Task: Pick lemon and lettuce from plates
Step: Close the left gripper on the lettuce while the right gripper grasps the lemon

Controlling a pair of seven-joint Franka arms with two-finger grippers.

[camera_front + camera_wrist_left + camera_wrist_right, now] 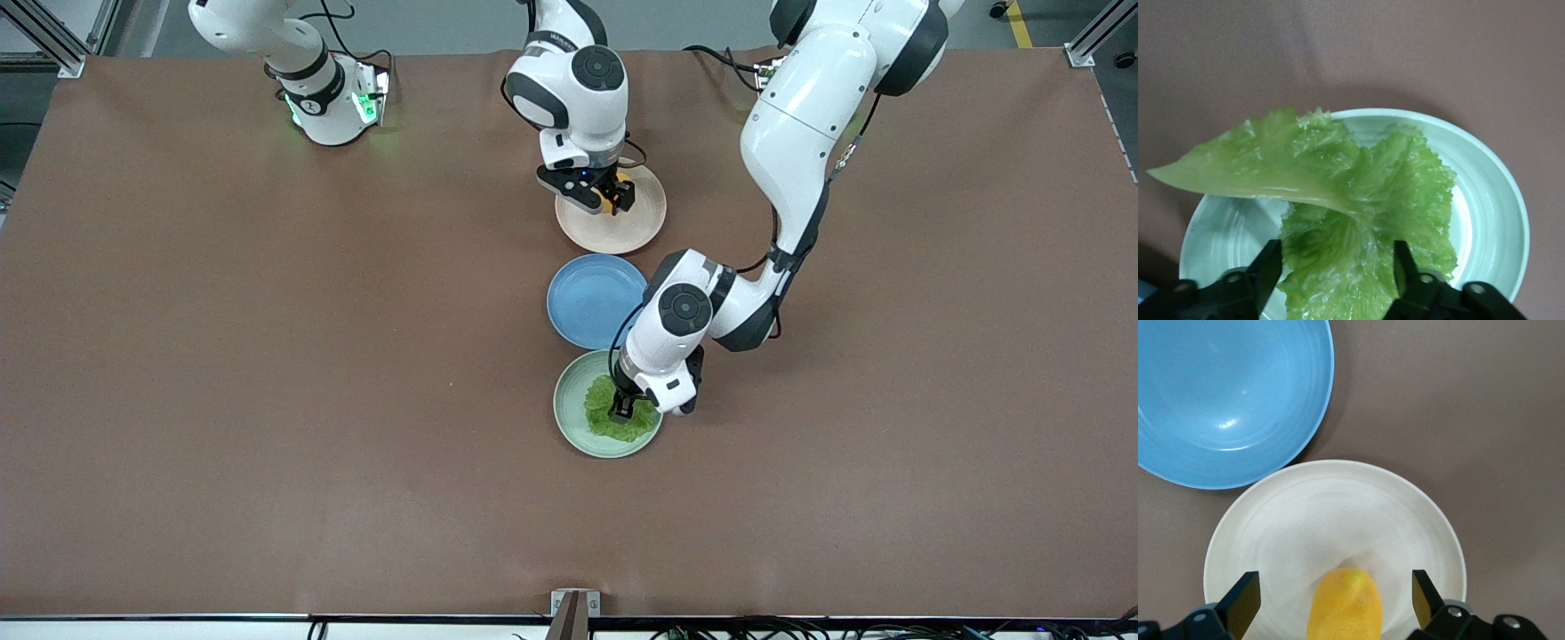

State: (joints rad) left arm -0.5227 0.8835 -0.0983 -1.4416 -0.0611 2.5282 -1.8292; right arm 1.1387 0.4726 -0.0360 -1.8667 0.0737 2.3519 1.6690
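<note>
While the lemon (1345,603) sits on the beige-pink plate (633,233), the right claw (603,197) is down over it with its fingers (1243,600) spread wide, one on each side of the fruit and neither touching it. Right wrist view gives this clearly; in the front view the lemon (622,191) is only an orange-yellow sliver beside the black fingers, near the middle of the plate.

Lettuce (613,413) lies on the mint green plate (569,413), filling the middle and the 3 o'clock half. Left claw (622,409) is planted on the leaf. Left wrist view shows the leaf (1358,200) crinkled, a pale stem rib sticking out past the plate rim (1498,193), one edge lifted off the plate. The claw's fingers (1268,267) are spread, with the leaf's near edge between them; whether they touch it, cannot tell. Front view only shows black tips on the green.

Blue plate (594,300) sits between the two task plates, nothing on it; the beige-pink one is at its 12 o'clock, farther from the front camera, the mint one at its 6 o'clock, nearer. Right wrist view also catches the blue plate (1225,393) just beside the beige-pink rim (1338,470), touching it. All three rest on the brown surface (267,356).
</note>
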